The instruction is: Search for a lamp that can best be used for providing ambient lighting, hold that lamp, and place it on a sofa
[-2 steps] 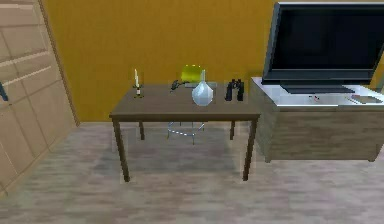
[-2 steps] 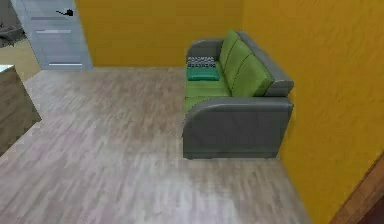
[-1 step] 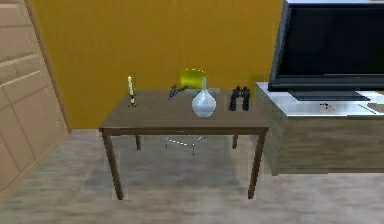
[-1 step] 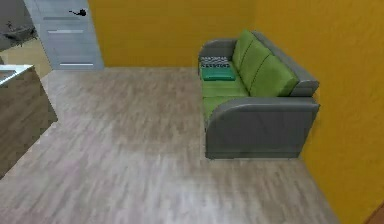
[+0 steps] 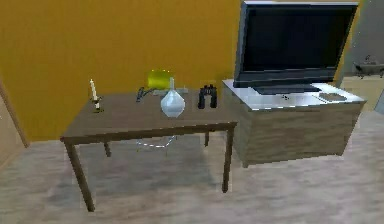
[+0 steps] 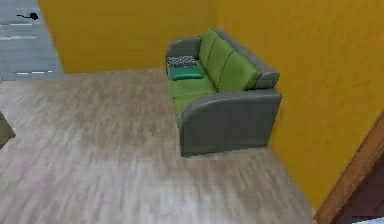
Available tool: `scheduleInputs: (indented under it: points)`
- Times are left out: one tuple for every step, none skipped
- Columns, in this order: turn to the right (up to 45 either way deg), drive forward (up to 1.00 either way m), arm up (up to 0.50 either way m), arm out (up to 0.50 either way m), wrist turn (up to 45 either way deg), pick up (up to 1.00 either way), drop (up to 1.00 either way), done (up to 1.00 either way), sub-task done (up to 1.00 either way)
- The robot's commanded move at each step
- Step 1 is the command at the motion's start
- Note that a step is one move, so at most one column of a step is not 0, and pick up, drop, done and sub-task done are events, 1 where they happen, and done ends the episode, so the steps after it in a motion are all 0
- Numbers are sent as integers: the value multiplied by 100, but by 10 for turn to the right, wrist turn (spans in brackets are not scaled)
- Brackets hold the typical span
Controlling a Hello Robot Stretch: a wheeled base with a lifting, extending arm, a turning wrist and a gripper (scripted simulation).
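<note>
Yellow lamp on table, green sofa

Forward view: one wooden table carrying four items: one candle in a holder, one lamp with a yellow-green shade, one pale glass vase and one dark twin-barrelled object. Also one low cabinet, bearing one television and one flat pale item. Arm side view: one sofa, grey-framed, with three green back cushions and one dark patterned item on its seat — and one pale door.
</note>
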Motion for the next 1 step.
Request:
scheduleInputs:
  points:
    - [0,80,0,0,0,0,0,0,0]
